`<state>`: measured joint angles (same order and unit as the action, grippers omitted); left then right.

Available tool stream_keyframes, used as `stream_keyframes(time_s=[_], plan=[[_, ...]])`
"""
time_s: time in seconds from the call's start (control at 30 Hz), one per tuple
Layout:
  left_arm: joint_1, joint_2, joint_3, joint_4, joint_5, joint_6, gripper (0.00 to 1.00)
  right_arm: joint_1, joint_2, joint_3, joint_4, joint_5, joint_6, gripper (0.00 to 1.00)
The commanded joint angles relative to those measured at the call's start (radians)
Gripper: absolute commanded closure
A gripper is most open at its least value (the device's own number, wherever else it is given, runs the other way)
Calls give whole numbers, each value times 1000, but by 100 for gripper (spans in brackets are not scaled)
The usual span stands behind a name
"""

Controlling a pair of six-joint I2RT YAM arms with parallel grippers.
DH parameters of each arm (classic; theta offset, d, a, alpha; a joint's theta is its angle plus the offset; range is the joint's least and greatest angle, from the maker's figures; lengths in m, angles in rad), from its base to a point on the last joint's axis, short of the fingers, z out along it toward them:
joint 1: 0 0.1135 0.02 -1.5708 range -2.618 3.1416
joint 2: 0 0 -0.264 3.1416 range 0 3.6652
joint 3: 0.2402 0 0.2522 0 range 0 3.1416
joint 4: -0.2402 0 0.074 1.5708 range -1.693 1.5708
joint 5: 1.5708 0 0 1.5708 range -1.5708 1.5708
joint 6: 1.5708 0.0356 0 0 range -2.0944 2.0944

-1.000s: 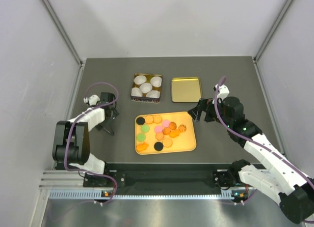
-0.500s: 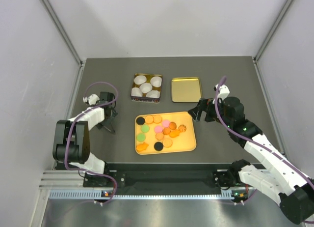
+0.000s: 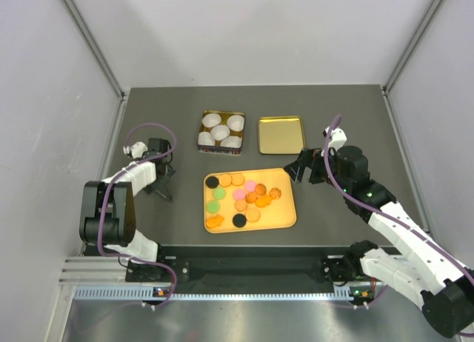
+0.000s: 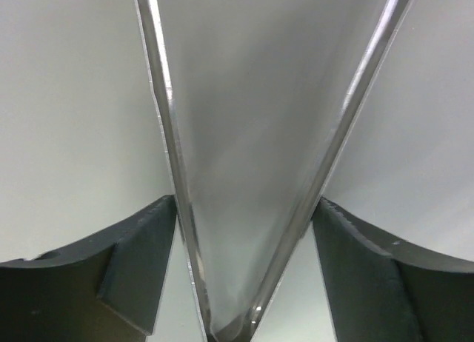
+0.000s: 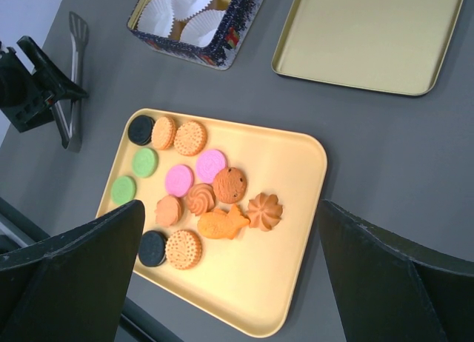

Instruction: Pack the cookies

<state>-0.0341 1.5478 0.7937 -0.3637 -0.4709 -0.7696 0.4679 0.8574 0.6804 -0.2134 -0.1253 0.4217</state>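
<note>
The cookies (image 3: pixel 244 198), orange, tan, pink, green and black, lie loose on a yellow tray (image 3: pixel 285 218) in the middle of the table. They also show in the right wrist view (image 5: pixel 211 201), on the same tray (image 5: pixel 296 283). My right gripper (image 3: pixel 298 170) is open and empty above the tray's right edge, and the cookies lie between its fingers in the right wrist view (image 5: pixel 231 209). My left gripper (image 3: pixel 164 179) is left of the tray, closing on metal tongs (image 3: pixel 167 191). In the left wrist view the tongs (image 4: pixel 167 120) spread in a V between its fingers (image 4: pixel 244 209).
A dark tin (image 3: pixel 221 151) with white paper cups stands behind the tray, and its gold lid (image 3: pixel 281 135) lies to its right. Both show in the right wrist view, the tin (image 5: pixel 215 53) and the lid (image 5: pixel 370 31). Grey walls close in the table.
My left gripper has closed slightly around the tongs. The right arm and the cookies have not moved.
</note>
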Motion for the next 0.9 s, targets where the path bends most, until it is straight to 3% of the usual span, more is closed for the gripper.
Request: stream_keyframes(time_s=[0.0,0.23,0.57,0.87], plan=[[11,26,-11,-43,-9,36,25,-9,-9,-4,29,10,-8,0],[10,6,30,-58,35,81,53,-9,-6,-7,28,9,-6,0],[-38,-107,156,-179,124,154,56,-8,11,-1,29,10,-11,0],[-202,-199,305,-326,35,200,55,-11,22,-4,28,23,-14,0]])
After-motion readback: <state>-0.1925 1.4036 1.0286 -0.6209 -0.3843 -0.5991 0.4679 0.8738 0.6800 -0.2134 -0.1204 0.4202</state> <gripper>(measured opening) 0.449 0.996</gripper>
